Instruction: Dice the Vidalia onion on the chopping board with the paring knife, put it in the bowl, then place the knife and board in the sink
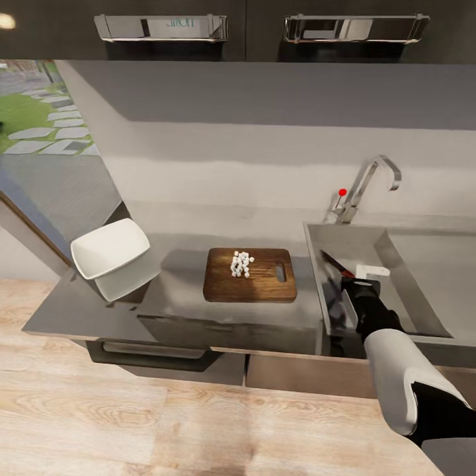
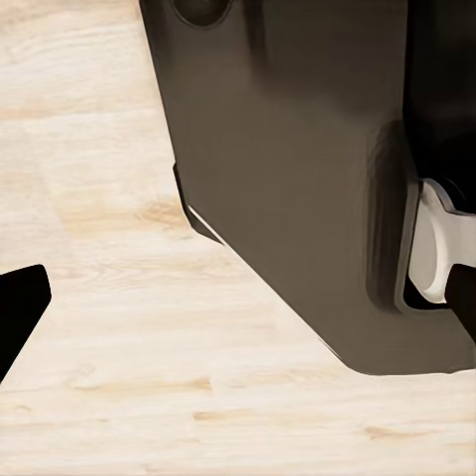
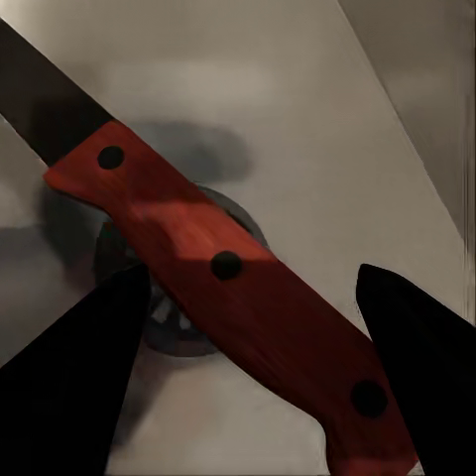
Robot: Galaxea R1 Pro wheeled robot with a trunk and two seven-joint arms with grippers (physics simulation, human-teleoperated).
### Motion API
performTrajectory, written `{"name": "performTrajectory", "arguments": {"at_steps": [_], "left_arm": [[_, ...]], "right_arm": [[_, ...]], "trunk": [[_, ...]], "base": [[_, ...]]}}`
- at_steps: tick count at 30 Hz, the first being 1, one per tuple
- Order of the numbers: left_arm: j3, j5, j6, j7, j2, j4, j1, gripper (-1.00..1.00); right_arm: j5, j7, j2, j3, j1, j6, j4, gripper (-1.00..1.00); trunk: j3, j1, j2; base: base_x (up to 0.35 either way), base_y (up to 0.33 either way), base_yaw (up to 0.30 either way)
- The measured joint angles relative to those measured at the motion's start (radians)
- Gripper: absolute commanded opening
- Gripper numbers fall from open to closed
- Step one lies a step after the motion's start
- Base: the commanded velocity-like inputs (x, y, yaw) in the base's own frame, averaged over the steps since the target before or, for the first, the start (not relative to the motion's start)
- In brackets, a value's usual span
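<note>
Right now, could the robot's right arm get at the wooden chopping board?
Probably yes. The right gripper is over the sink, its fingers apart around the paring knife. The chopping board lies just beside the sink on open countertop, nothing between them.

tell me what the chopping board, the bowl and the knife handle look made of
Chopping board: dark brown wood, streaky grain visible. Bowl: glossy white, probably ceramic, though plastic can't be ruled out. Paring knife handle: red-brown, smooth, with three dark rivets; wood or resin, unclear which.
</note>
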Motion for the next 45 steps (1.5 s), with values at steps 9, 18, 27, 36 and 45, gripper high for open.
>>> {"name": "performTrajectory", "arguments": {"at_steps": [9,18,27,36,45], "left_arm": [[0.000,0.000,0.000,0.001,0.001,0.002,-0.001,1.00],[0.000,0.000,0.000,0.001,0.001,0.002,0.000,1.00],[0.000,-0.001,0.000,-0.001,-0.007,-0.002,0.000,1.00],[-0.002,-0.002,-0.020,-0.001,-0.005,-0.003,0.000,1.00],[-0.003,-0.003,-0.059,-0.001,-0.005,0.019,0.000,1.00]], "right_arm": [[-0.001,0.003,-0.025,0.001,0.000,-0.006,0.053,1.00],[-0.004,0.011,-0.025,-0.002,0.000,-0.006,0.028,1.00],[0.003,0.047,-0.020,0.001,0.000,0.348,-0.416,1.00],[0.001,0.049,-0.012,0.075,0.000,0.551,-0.531,1.00],[0.002,0.049,-0.008,0.075,0.000,0.556,-0.532,1.00]], "trunk": [[0.000,0.000,0.000],[0.000,0.000,0.000],[0.000,0.000,0.000],[0.000,0.000,0.000],[0.007,0.000,0.000]], "base": [[0.000,0.000,0.000],[0.000,0.000,0.000],[0.000,0.000,0.000],[0.026,0.047,-0.015],[0.083,0.263,-0.167]]}}
